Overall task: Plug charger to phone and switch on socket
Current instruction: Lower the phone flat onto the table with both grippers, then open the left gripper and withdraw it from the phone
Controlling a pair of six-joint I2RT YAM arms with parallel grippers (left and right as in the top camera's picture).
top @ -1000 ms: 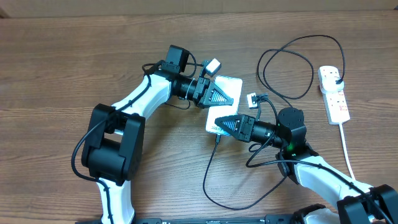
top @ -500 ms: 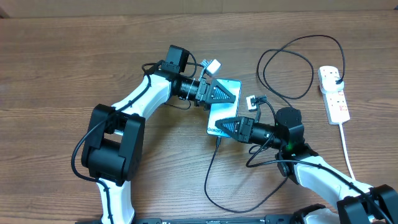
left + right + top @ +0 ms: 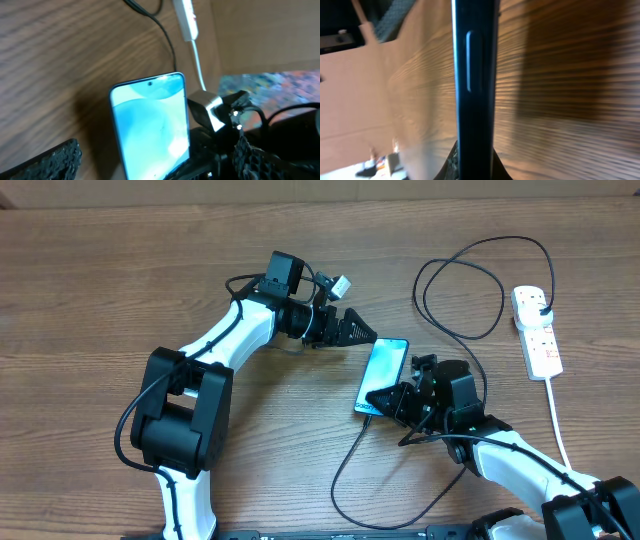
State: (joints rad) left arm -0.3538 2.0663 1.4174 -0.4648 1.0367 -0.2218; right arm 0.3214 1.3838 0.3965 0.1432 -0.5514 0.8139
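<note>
The phone [image 3: 384, 370], its cyan screen lit, stands tilted up off the table, with my right gripper [image 3: 383, 401] shut on its lower part. The right wrist view shows the phone's dark edge [image 3: 475, 75] running up from between my fingers. My left gripper [image 3: 368, 336] is open just left of the phone's top, not touching it. In the left wrist view the phone's screen [image 3: 150, 125] rises between the spread fingers [image 3: 55, 160]. The charger cable [image 3: 345, 460] loops from the phone's lower end over the table and round to its black plug [image 3: 541, 304] in the white socket [image 3: 538, 345].
The socket's white cord [image 3: 558, 425] trails toward the front right edge. The charger's wide loop [image 3: 470, 280] lies between the phone and the socket. In the left wrist view the socket [image 3: 186, 20] and the black cable [image 3: 167, 37] lie beyond the phone.
My left gripper has opened, let go of the phone and drawn back a little. The right gripper has swung the phone to the right and tipped it up from flat.
</note>
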